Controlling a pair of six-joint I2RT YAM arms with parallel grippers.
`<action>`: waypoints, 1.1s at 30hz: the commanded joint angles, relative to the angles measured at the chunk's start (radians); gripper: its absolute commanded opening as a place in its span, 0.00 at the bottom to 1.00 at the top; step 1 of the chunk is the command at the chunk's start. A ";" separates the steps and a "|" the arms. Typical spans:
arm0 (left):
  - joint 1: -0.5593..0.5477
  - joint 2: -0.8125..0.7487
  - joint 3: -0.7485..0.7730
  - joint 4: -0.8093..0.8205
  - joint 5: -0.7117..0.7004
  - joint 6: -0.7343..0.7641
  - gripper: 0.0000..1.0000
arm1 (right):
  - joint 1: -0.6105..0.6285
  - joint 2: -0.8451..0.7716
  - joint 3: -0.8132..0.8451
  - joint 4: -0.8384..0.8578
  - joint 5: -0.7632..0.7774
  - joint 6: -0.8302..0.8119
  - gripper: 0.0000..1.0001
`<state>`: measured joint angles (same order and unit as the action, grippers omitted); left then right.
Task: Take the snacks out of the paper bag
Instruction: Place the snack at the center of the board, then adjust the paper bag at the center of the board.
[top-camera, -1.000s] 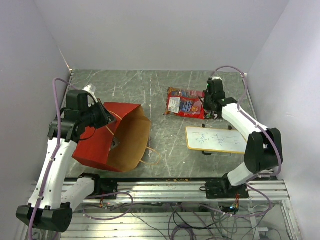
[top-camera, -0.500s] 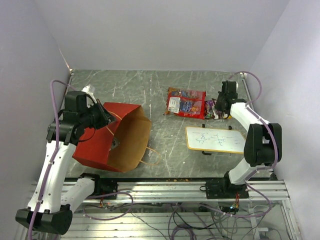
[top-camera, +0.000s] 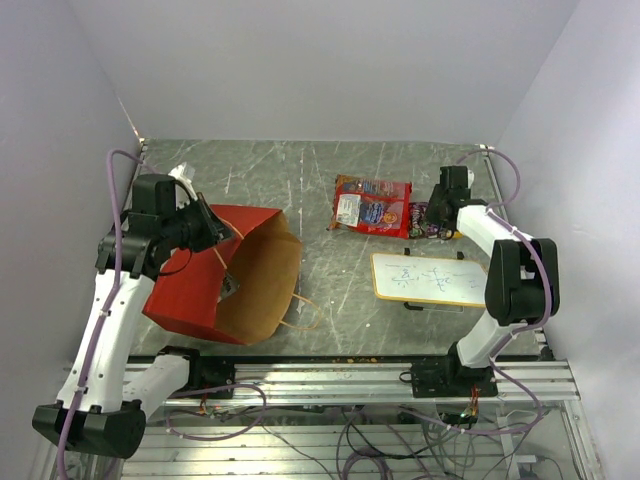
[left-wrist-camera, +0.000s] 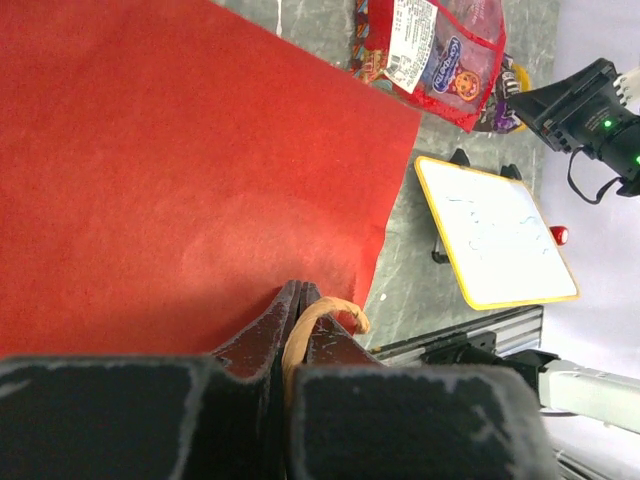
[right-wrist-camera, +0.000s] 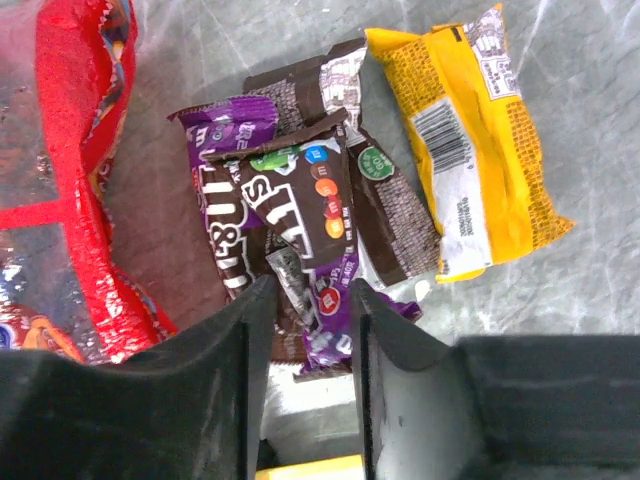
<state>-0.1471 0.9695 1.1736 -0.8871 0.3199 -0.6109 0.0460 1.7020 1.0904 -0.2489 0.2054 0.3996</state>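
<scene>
The left arm is rising steeply from its base and bending inward at the wrist, and the left gripper (top-camera: 207, 228) is pressing its jaws tight together on a thin loop handle (left-wrist-camera: 318, 312) of the paper bag (left-wrist-camera: 180, 170). The right arm is folding at a raised elbow and reaching toward the far right. Its wrist is tipping downward, and the right gripper (right-wrist-camera: 308, 290) is holding its jaws a narrow gap apart.

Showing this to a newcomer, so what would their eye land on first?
The big red paper bag lying on its side at left, handle pinched by the left gripper. Then shiny snacks heaped far right under the open right gripper, beside a flat red bag.
</scene>
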 joint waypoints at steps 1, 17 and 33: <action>-0.005 0.019 0.075 0.021 -0.003 0.090 0.07 | -0.005 -0.075 -0.009 0.005 -0.052 -0.012 0.46; -0.005 -0.034 0.024 0.216 0.099 0.145 0.07 | 0.502 -0.303 -0.115 0.250 -0.463 -0.066 0.72; -0.006 0.265 0.276 0.312 0.145 0.308 0.07 | 0.726 -0.173 -0.141 0.289 -0.492 -0.073 0.73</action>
<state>-0.1471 1.1790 1.3708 -0.6926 0.3920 -0.3477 0.7444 1.5131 0.9508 0.0319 -0.3065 0.3180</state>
